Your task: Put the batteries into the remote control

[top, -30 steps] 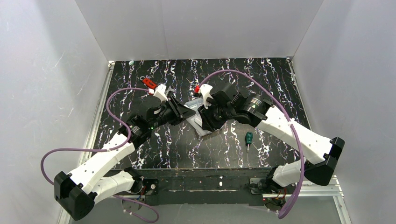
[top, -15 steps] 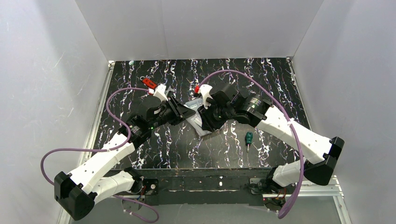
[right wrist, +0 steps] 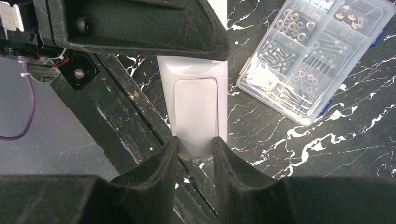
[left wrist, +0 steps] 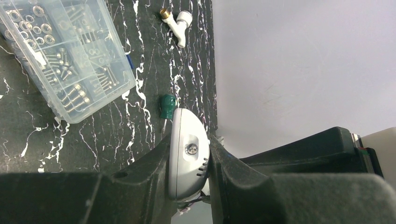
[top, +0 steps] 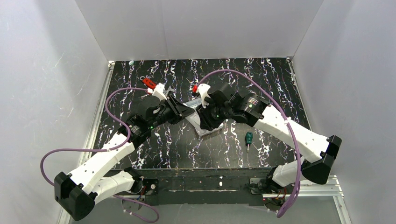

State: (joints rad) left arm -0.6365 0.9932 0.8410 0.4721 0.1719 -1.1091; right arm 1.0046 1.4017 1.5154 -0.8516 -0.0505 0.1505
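As we hold it from both sides, the remote control (right wrist: 196,105) is clamped at one end by our left gripper (left wrist: 189,151) and at the other end by our right gripper (right wrist: 196,145), over the table (right wrist: 355,140). Behind it lies the clear parts box (right wrist: 317,60).

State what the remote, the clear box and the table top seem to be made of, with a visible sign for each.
The remote looks like smooth, matte white plastic: a moulded panel outline shows on its back. The box seems clear, glossy plastic: you see through its walls. The table top looks like black marble with white veins, though it may be printed laminate.
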